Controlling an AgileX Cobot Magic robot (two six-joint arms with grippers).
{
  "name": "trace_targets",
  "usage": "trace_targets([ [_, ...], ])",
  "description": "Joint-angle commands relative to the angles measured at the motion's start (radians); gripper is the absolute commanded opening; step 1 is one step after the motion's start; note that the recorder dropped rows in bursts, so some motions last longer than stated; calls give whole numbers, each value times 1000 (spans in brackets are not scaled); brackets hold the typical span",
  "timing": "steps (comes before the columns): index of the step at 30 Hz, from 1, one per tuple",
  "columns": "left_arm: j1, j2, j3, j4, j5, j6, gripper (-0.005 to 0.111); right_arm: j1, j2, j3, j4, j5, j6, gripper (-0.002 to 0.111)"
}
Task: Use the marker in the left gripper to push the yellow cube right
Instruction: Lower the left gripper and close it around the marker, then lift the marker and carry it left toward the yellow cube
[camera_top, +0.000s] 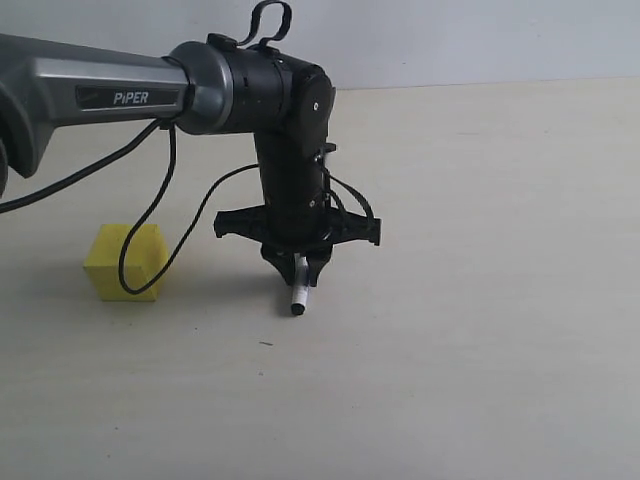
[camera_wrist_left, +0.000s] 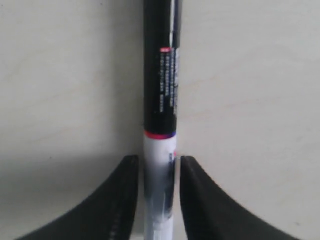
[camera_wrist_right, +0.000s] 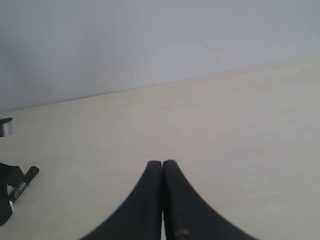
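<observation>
The yellow cube (camera_top: 125, 262) rests on the pale table at the left of the exterior view. To its right, about a cube-width and a half away, my left gripper (camera_top: 298, 270) points straight down, open around the marker (camera_top: 298, 296), whose black end rests on the table. In the left wrist view the marker (camera_wrist_left: 160, 90) runs out from between the black fingers (camera_wrist_left: 120, 200), white barrel between them and black part beyond; the cube is out of view there. My right gripper (camera_wrist_right: 162, 163) is shut and holds nothing.
A black cable (camera_top: 150, 215) loops from the left arm in front of the cube. The light wooden table (camera_top: 480, 300) meets a grey wall at the back. In the right wrist view the marker (camera_wrist_right: 23, 184) shows at the left edge.
</observation>
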Motion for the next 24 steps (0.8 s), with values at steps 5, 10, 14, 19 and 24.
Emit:
trace_targets([
  [5,2,8,3,11,-8,10,34,0,-5,5,-4,-1,-6,0],
  [10,2,4,3,13,-6,53,0,0,-5,5,-4,-1,-6,0],
  [14,13,-84,3,68,48,159,0,0,-5,5,-4,-1,-6,0],
  [19,3,-297,47,214,138,317,0,0,-5,5,-4,-1,-6,0],
  [24,78,-606,348,354,138,356,0,0,-5,5,-4,-4,-6,0],
])
